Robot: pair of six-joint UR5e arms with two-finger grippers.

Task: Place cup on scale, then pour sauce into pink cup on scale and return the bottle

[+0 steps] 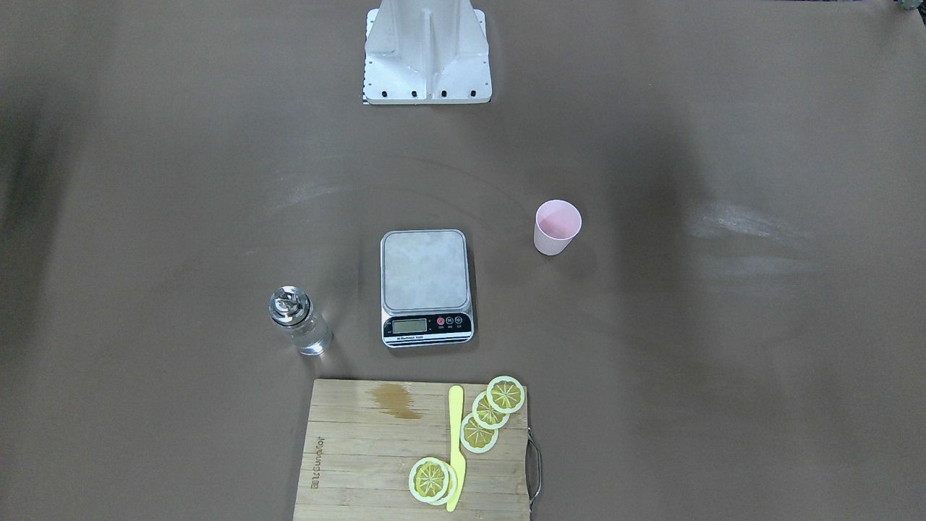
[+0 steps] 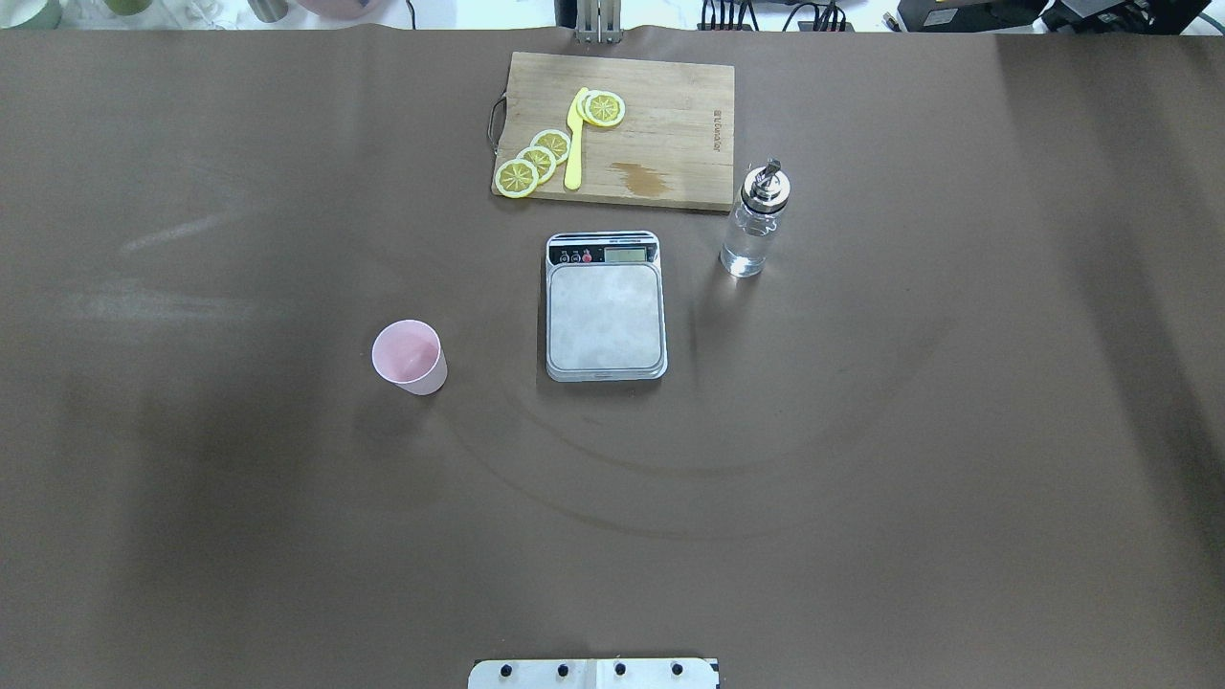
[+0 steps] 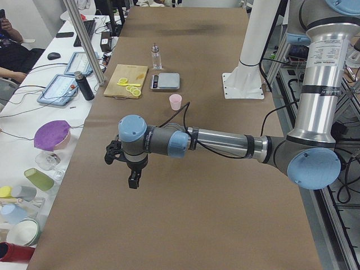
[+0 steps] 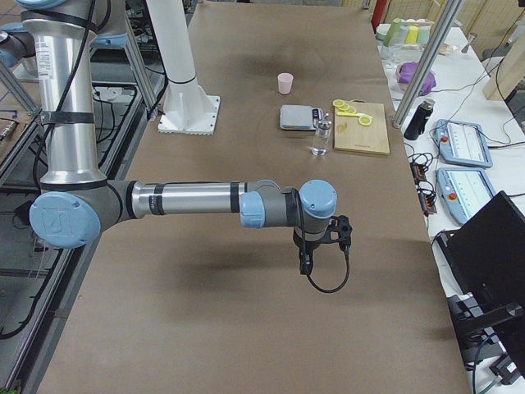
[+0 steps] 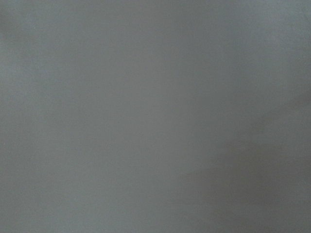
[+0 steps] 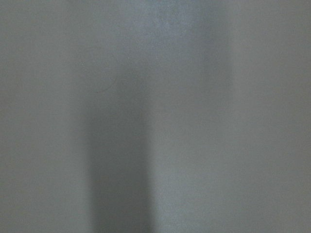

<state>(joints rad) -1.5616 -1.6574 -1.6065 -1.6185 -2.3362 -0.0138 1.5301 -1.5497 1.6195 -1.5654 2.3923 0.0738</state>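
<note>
The pale pink cup (image 2: pixel 410 357) stands upright and empty on the table left of the scale (image 2: pixel 605 306), apart from it; it also shows in the front view (image 1: pixel 557 227). The scale's steel platform (image 1: pixel 425 269) is bare. The clear glass bottle (image 2: pixel 754 222) with its silver pourer cap stands right of the scale, holding clear liquid. Both grippers are far from these things and show only in the side views: the left gripper (image 3: pixel 133 180) and the right gripper (image 4: pixel 305 263) hang over the table's ends. I cannot tell whether either is open or shut.
A wooden cutting board (image 2: pixel 670 134) with lemon slices (image 2: pixel 536 161) and a yellow knife (image 2: pixel 574 139) lies beyond the scale. The robot's base plate (image 2: pixel 593 673) is at the near edge. Both wrist views show only bare brown table. A white desk runs along the table's far side.
</note>
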